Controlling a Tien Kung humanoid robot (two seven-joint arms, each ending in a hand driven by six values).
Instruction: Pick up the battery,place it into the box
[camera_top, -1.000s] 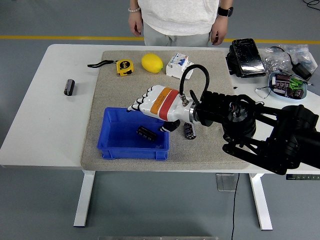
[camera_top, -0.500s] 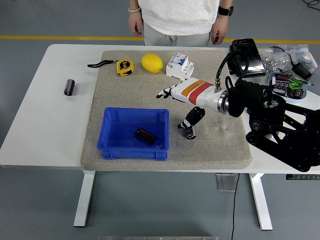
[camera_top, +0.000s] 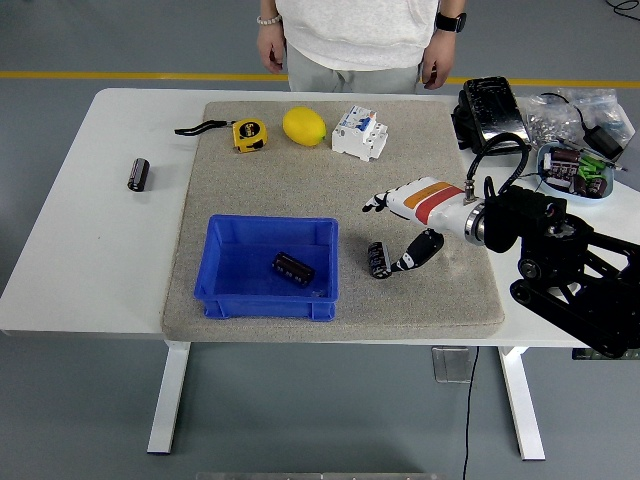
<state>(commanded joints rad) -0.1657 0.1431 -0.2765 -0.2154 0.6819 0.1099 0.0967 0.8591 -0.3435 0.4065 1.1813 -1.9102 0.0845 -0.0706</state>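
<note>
A dark cylindrical battery (camera_top: 293, 268) lies inside the blue box (camera_top: 224, 291) on the grey mat. A second battery (camera_top: 378, 259) lies on the mat just right of the box. A third one (camera_top: 138, 173) rests on the bare table at the far left. My right hand (camera_top: 400, 218), white with an orange band, hovers to the right of the second battery. Its fingers are spread and hold nothing; the thumb (camera_top: 419, 251) hangs close to that battery. The left arm is out of view.
A yellow tape measure (camera_top: 248, 133), a lemon (camera_top: 305, 126) and a white circuit breaker (camera_top: 359, 132) line the mat's far edge. A black device (camera_top: 492, 113), plastic bags and a bowl of parts (camera_top: 574, 171) crowd the right side. A person (camera_top: 350, 40) stands behind the table, hands hanging.
My right hand has drawn back to the right, away from the box, and sunk lower. The battery stays in the box.
</note>
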